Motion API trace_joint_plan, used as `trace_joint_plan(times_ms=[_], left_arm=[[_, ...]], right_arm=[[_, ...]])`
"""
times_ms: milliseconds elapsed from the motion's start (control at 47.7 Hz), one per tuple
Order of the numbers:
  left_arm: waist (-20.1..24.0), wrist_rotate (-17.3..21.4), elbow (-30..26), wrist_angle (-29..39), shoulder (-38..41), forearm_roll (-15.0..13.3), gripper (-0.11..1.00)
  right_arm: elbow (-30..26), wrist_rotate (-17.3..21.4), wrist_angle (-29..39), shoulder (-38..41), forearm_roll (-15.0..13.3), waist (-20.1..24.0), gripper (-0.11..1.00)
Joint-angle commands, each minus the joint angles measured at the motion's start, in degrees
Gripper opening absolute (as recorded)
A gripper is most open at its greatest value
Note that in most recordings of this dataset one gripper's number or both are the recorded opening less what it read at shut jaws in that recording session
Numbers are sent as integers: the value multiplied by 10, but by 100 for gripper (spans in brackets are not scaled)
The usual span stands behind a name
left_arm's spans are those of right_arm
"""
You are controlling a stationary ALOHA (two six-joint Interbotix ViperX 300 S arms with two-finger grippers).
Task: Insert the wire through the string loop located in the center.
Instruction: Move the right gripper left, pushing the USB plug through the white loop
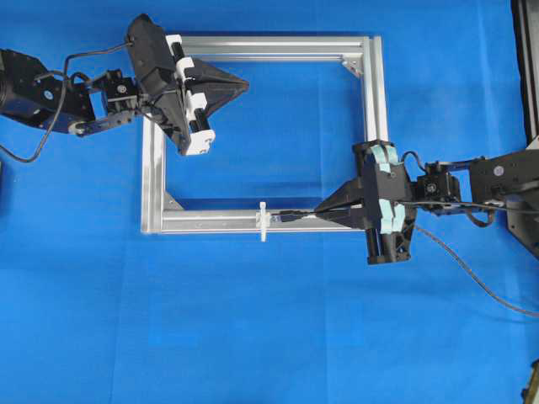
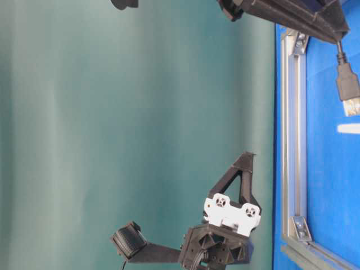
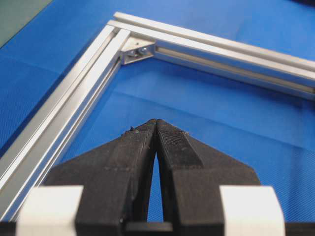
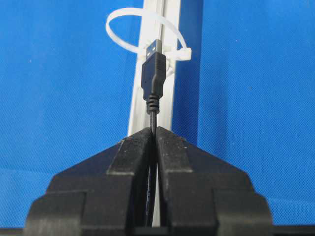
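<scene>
My right gripper is shut on the wire, a thin black cable ending in a dark plug with a metallic tip. The plug sticks out ahead of the fingertips, along the frame's near bar. Its tip stands just short of the string loop, a white tie ring across that bar. In the right wrist view the tip overlaps the ring's lower edge. My left gripper is shut on nothing, hovering inside the frame's far left corner.
The silver aluminium frame lies as a rectangle on the blue mat. The rest of the wire trails off toward the lower right past my right arm. Black equipment stands along the right edge.
</scene>
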Motion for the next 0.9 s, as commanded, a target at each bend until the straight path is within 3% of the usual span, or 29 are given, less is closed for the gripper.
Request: trace_joint_plan(times_ms=[0,419,880], left_arm=[[-2,-1,-4,-3,-18,1,0],[-2,-2,-5,-3,-18,2,0],[-3,-2,-4,-3,-18,2,0]], right_arm=[[-4,1,-8,-5,1,-1,-2],[-24,1,-19,17,2,0,-2],[-121,1,-32,105,2,8,-2]])
